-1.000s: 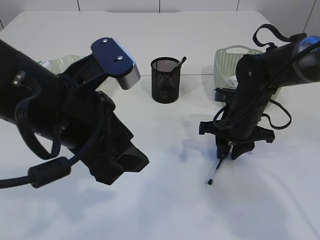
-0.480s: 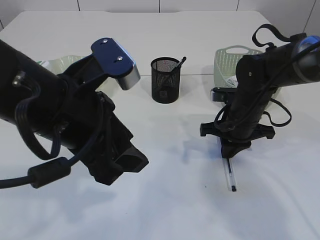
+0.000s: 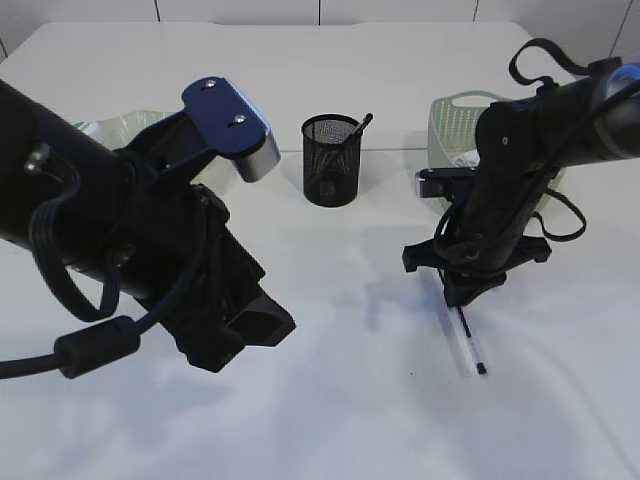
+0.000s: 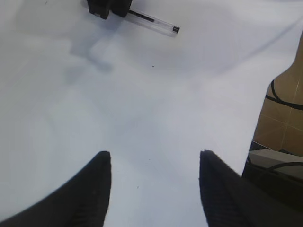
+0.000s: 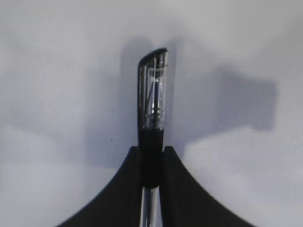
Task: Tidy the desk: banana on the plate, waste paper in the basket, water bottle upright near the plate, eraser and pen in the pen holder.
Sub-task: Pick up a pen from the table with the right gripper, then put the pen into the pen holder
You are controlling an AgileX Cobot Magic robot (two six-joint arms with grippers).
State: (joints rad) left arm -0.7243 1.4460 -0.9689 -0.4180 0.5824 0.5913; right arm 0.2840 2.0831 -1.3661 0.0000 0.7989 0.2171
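On the white bench (image 3: 330, 420), right side: the right hand (image 3: 466, 296) has pressed together on the pen (image 3: 468, 345), which swung round under it over the last second and now trails toward the near edge, tip low. Wrist view confirms the pinch near one end of the clear barrel. Pen secured, I judge; carry to the holder comes next.

Left arm fills the near left of the scene, its left hand (image 4: 154, 189) spread, empty, hovering over bare cloth.

Basket (image 3: 455, 120) sits behind the right arm. Mesh pen holder (image 3: 331, 160) stands centre back, something thin already leaning in it. Path to it looks open. Banana, bottle, eraser: not visible.
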